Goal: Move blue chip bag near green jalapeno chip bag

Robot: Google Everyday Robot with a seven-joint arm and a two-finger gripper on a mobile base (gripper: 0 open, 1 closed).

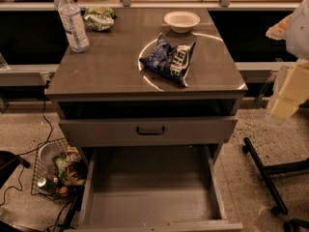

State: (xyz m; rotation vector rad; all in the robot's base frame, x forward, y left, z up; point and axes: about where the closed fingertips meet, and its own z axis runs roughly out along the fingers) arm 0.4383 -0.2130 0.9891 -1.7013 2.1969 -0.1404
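A water bottle [72,21] stands at the back-left corner of the grey cabinet [96,76], and the green jalapeno chip bag [99,18] lies on its back edge. The blue chip bag [169,59] lies right of the cabinet top's centre, and a white bowl [181,21] sits at its back right. The gripper [288,88] hangs beyond the cabinet's right side; it is open and holds nothing.

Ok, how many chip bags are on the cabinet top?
2. The blue chip bag lies centre-right; the green jalapeno chip bag sits back-left beside the water bottle. The pincer is at the far right, away from both. None seems hidden.
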